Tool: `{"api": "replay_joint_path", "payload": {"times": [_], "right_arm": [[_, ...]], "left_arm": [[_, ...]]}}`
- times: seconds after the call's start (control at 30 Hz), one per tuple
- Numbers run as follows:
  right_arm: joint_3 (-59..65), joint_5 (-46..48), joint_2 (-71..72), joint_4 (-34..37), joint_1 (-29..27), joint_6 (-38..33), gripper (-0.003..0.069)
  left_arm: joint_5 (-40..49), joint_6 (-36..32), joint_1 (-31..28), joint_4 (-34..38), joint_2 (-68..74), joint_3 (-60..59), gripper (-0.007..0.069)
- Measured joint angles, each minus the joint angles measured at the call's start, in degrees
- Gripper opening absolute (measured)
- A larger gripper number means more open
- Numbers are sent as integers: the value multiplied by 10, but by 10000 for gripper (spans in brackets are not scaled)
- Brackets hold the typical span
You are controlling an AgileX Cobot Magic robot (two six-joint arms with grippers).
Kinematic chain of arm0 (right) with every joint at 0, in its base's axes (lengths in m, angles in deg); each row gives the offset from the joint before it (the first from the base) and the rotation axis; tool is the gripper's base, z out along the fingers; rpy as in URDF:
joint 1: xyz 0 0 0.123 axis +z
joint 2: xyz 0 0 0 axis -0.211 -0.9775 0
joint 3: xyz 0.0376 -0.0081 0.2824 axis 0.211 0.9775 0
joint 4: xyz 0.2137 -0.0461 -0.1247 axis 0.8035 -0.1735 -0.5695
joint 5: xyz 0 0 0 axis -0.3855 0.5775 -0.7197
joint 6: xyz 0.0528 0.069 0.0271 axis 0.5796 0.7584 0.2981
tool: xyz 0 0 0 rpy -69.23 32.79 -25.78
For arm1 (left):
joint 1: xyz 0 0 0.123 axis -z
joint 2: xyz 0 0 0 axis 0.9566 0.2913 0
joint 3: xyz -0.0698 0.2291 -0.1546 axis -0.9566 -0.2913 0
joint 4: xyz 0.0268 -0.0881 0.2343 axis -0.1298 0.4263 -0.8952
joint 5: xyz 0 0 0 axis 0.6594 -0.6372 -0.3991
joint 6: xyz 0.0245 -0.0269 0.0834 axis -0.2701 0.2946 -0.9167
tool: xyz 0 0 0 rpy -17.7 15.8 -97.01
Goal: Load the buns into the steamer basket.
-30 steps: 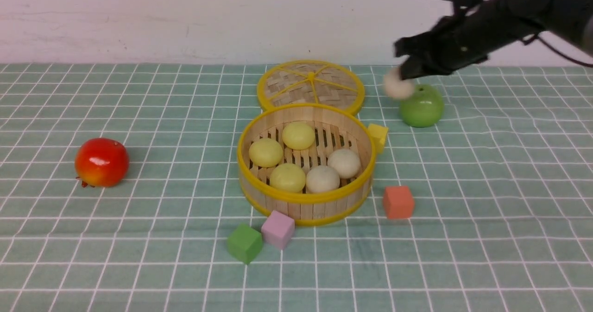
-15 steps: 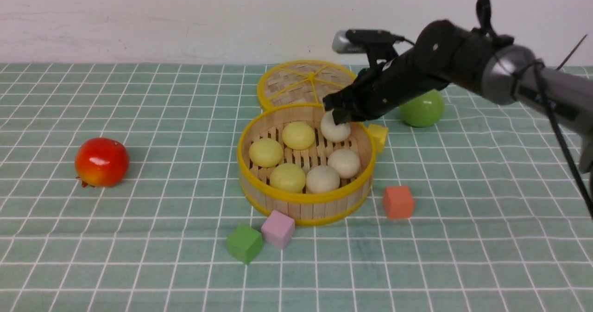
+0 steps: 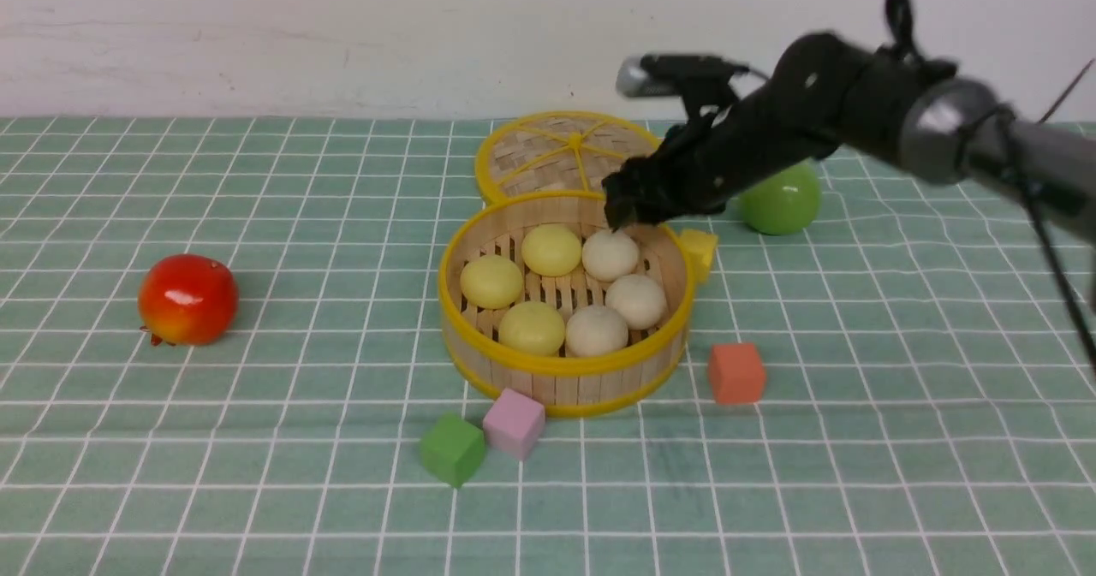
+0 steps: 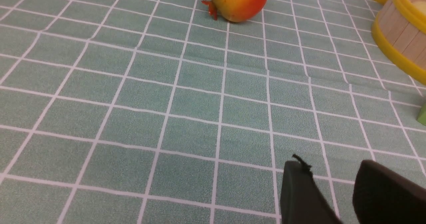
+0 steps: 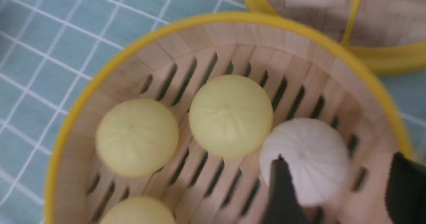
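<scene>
Bun (image 3: 610, 256) now loose in bskt (image 3: 567, 385)

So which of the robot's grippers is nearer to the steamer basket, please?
The right one. The right gripper is open over the steamer basket; the left gripper hangs above the tablecloth, well away from it.

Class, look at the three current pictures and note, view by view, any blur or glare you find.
Front view: bright glare spots on the red fruit; the right arm is smeared, the basket crisp. Left wrist view: tablecloth fairly sharp, dark fingertips soft. Right wrist view: fingertips heavily blurred, buns softly focused.
</scene>
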Motion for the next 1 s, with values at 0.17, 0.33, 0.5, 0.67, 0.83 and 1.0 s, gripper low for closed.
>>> {"api": "replay_joint_path", "payload": {"times": [0.17, 0.33, 0.5, 0.67, 0.83, 1.0], "right_arm": [[0, 86, 90, -32, -24, 0, 440], [1, 210, 193, -73, -42, 36, 288], [48, 254, 283, -128, -42, 99, 97], [201, 243, 419, -169, -43, 140, -20], [373, 201, 552, -172, -44, 146, -20], [500, 185, 666, -167, -44, 146, -20]], "left_arm": [[0, 0, 0, 0, 0, 0, 238], [0, 0, 0, 0, 0, 0, 238], [0, 0, 0, 0, 0, 0, 238], [0, 0, 0, 0, 0, 0, 238], [0, 0, 0, 0, 0, 0, 238], [0, 0, 0, 0, 0, 0, 238]]}}
